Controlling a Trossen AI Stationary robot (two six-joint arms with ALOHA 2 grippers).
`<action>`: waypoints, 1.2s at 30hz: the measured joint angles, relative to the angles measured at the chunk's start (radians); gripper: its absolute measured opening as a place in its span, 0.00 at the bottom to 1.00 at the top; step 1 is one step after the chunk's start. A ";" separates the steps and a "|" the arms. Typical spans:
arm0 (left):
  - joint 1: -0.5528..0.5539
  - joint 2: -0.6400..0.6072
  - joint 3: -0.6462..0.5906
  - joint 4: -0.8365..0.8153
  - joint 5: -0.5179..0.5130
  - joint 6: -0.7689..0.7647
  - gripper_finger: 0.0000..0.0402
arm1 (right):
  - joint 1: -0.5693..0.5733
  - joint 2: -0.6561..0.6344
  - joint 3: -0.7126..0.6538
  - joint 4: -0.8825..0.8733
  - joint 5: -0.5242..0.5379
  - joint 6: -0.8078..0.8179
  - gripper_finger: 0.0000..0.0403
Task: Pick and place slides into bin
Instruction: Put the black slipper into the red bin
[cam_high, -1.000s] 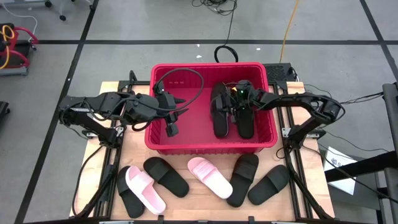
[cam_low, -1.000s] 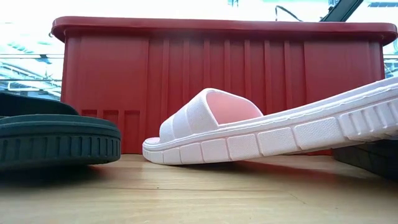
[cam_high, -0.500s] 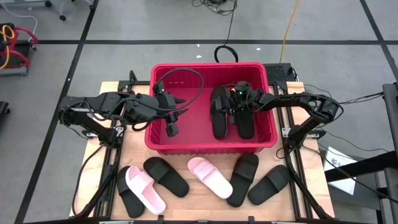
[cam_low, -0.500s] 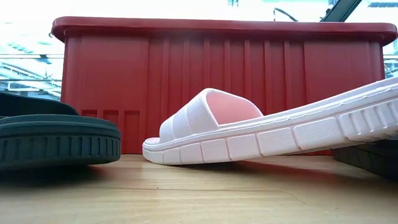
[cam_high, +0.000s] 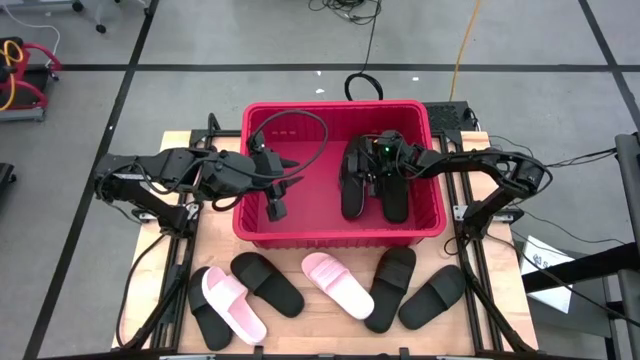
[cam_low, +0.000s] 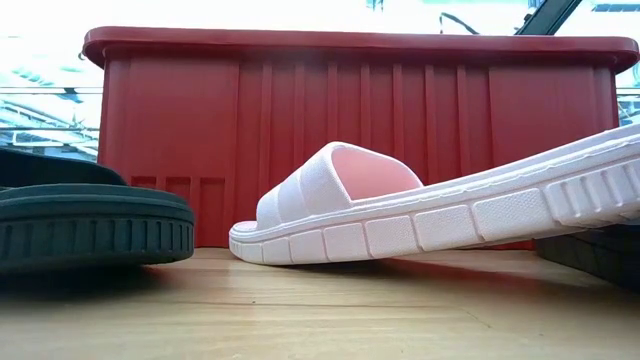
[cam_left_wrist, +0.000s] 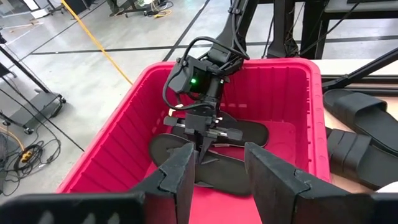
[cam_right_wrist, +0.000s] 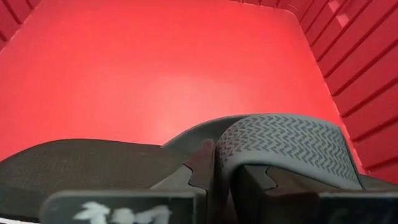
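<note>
— Inside the bin (cam_high: 260, 225), toward its right-hand end, what was going on?

— The right gripper (cam_high: 368, 178) was down between two black slides (cam_high: 394, 196) lying side by side on the red floor. In the right wrist view its fingers (cam_right_wrist: 193, 171) stood close together around the edge of a black strap (cam_right_wrist: 283, 146); whether they gripped it firmly or were letting go, I could not tell.

— And the left arm?

— The left gripper (cam_high: 272, 185) hung over the left half of the bin, jaws parted and holding nothing. Its wrist view looked across at the other arm and the two black slides.

— Where were the remaining slides?

— Along the near edge of the worktop (cam_high: 310, 325), in front of the bin: a pink slide (cam_high: 234, 305) lying on a black one near the left corner, another black slide (cam_high: 267, 283) beside them, a second pink slide (cam_high: 337, 284) in the middle, and two black slides (cam_high: 392, 285) toward the right corner. The low view showed the pink slide's sole (cam_low: 440, 225) raised at one end, with the bin's ribbed wall behind it.
</note>
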 joint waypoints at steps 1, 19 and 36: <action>0.000 0.000 0.000 0.000 0.000 0.000 0.35 | 0.000 0.000 0.000 0.000 0.000 -0.001 0.10; 0.000 0.000 0.000 0.000 0.001 0.024 0.35 | 0.000 -0.010 0.000 -0.010 -0.003 0.036 0.38; 0.000 0.000 0.000 0.000 0.001 0.014 0.35 | 0.000 -0.102 -0.036 -0.118 0.002 0.126 0.44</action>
